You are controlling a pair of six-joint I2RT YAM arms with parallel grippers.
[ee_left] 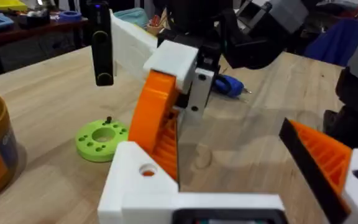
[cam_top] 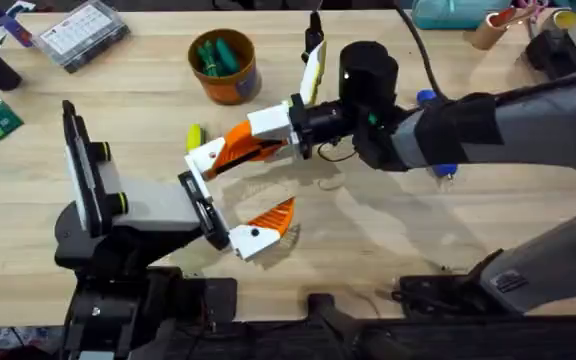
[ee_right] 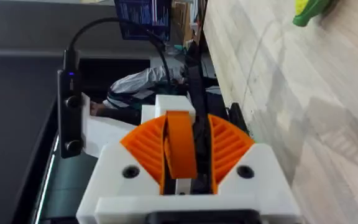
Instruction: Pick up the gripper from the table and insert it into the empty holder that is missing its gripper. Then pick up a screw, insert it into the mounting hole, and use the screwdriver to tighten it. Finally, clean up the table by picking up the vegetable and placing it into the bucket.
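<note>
Left end effector point(cam_top: 236, 200) spread wide low over the surface point(cam_top: 388, 250). Right end effector point(cam_top: 268, 135) clamped on the gripper point(cam_top: 243, 145), held sideways against the left one's upper holder. Beyond: the vegetable point(cam_top: 195, 135) lying on the wood, then the bucket point(cam_top: 224, 67).

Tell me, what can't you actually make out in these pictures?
- Whether the gripper is fully seated in the holder: overhead, the right gripper covers the joint.
- Green contents of the bucket: too small overhead; the left wrist view cuts the bucket at its edge.
- Vegetable: partly behind the left gripper overhead.
- Screwdriver: mostly under the right arm.
</note>
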